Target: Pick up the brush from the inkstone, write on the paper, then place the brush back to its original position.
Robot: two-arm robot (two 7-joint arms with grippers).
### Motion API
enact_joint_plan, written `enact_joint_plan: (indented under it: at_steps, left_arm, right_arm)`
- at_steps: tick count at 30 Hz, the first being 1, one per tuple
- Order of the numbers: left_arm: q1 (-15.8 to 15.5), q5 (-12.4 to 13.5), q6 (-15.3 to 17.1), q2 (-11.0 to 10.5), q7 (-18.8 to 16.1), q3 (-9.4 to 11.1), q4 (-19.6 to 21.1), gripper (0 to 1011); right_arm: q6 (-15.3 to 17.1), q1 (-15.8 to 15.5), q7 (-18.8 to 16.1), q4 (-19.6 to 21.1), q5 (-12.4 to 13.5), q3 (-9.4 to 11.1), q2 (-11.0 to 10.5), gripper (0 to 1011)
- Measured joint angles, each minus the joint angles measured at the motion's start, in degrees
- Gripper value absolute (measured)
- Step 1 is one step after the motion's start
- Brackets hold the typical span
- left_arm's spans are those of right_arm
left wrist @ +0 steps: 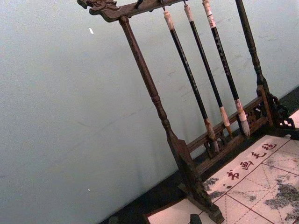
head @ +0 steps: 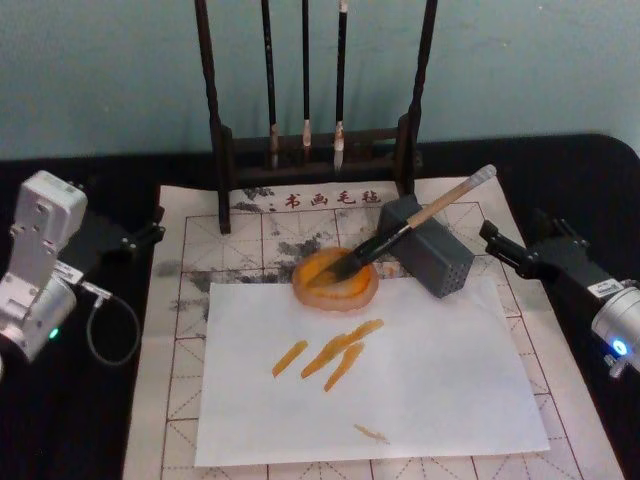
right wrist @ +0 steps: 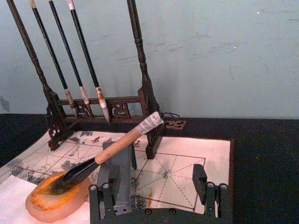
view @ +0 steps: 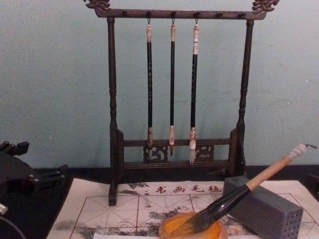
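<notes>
Orange strokes [head: 330, 355] mark white sheet [head: 440, 390] in head view

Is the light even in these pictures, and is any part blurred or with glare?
Head view: soft, slightly blurred, the plain white sheet with orange strokes brightest, without hard glare. Chest view: even, dim light on the dark wooden brush rack. Right wrist view: the large pale-handled brush is fairly sharp and casts no strong shadow.
</notes>
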State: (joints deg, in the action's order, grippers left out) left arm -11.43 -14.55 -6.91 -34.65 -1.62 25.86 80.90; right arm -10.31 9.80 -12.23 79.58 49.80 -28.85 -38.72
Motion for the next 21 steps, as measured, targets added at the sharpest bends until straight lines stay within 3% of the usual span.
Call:
enact_joint_plan:
  at_steps: [21]
  left_arm:
    - [0.0,0.0,0.0,0.0,0.0,0.0,0.0,1001]
  right_arm:
    - [0.0,0.0,-0.1,0.0,0.1,0.0,0.0,1003]
